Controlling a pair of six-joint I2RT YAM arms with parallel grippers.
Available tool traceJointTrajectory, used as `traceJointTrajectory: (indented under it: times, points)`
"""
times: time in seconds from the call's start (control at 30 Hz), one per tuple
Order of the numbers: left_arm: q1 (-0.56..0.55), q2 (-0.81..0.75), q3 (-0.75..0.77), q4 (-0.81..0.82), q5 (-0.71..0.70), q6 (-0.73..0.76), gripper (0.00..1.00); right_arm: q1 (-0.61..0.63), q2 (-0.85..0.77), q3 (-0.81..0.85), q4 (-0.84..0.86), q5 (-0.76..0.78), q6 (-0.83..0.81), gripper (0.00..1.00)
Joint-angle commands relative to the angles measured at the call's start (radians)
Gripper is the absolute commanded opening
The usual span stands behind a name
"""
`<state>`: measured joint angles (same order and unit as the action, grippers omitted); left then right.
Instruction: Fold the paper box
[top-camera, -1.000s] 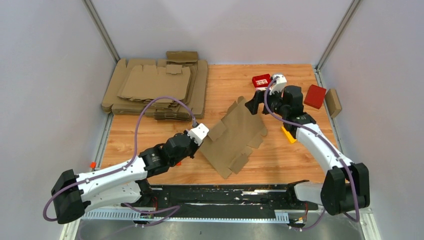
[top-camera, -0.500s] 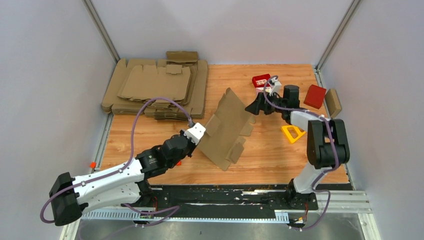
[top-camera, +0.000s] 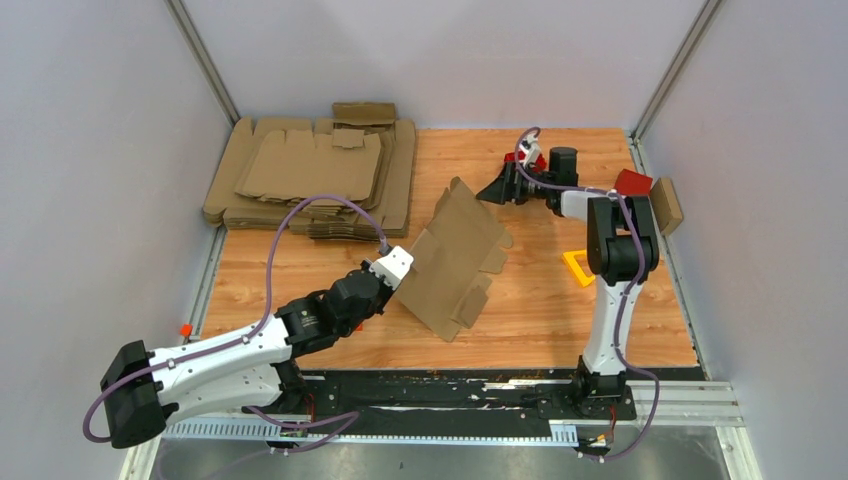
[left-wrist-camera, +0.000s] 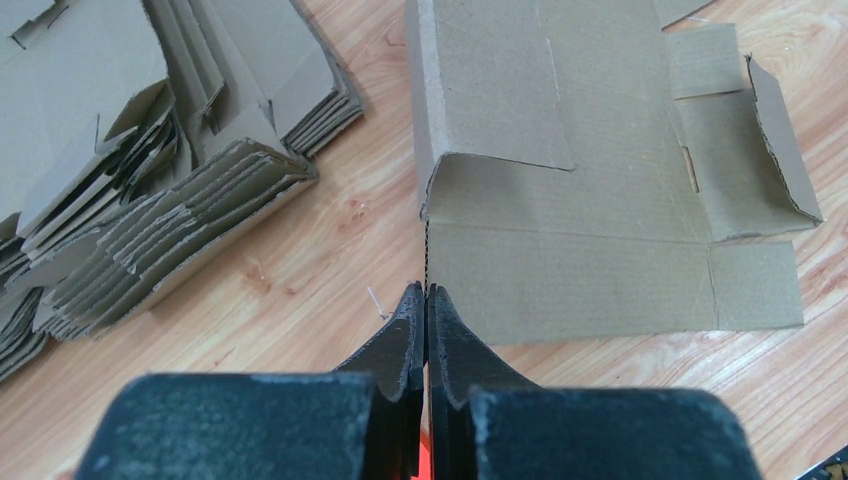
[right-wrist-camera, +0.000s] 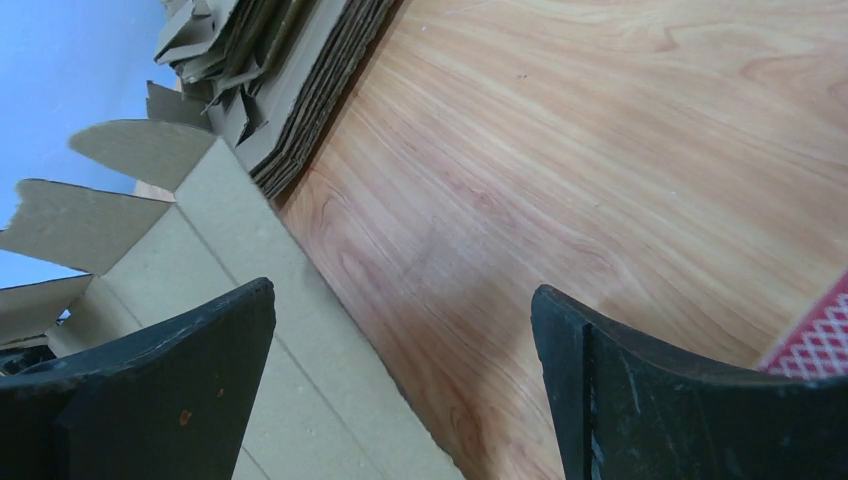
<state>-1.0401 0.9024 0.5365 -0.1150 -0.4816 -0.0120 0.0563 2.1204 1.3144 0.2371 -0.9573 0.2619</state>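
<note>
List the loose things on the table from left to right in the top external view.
pile of flat cardboard blanks → paper box → yellow triangle → red box → small brown box. The arms overlap these and are left out.

paper box (top-camera: 455, 260) at table (top-camera: 560, 325) centre; blank stack (top-camera: 300, 175) behind, to left; small boxes (top-camera: 634, 184) far right.

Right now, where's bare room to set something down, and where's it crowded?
Free: near-edge table between the paper box and yellow triangle; far strip between the blank pile and right gripper. Crowded: far-left pile, far-right around the red boxes.
</note>
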Motion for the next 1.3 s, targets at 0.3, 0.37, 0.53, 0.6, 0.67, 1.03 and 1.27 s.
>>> traceJointTrajectory:
  times: [0.3, 0.37, 0.53, 0.6, 0.67, 1.03, 1.27]
  points:
    - [-0.005, -0.001, 0.011, 0.026, -0.093, -0.022, 0.00, 0.063, -0.172, -0.181, 0.072, -0.160, -0.012, 0.87]
    - [-0.005, -0.001, 0.009, 0.026, -0.104, -0.026, 0.00, 0.065, -0.226, -0.230, 0.061, -0.134, -0.025, 0.83]
    - [-0.005, -0.001, 0.010, 0.018, -0.122, -0.031, 0.00, 0.084, -0.354, -0.349, 0.077, -0.066, -0.028, 0.67]
    - [-0.006, -0.002, 0.011, 0.017, -0.128, -0.033, 0.00, 0.095, -0.399, -0.382, 0.070, -0.025, -0.030, 0.63]
    - [-0.006, -0.003, 0.009, 0.019, -0.132, -0.035, 0.00, 0.109, -0.436, -0.401, 0.045, 0.016, -0.046, 0.55]
    - [-0.006, 0.012, 0.014, 0.020, -0.118, -0.026, 0.00, 0.154, -0.464, -0.354, -0.087, 0.251, -0.138, 0.39]
    - [-0.006, 0.037, 0.011, 0.039, -0.106, -0.049, 0.00, 0.190, -0.616, -0.467, -0.020, 0.447, -0.079, 0.06]
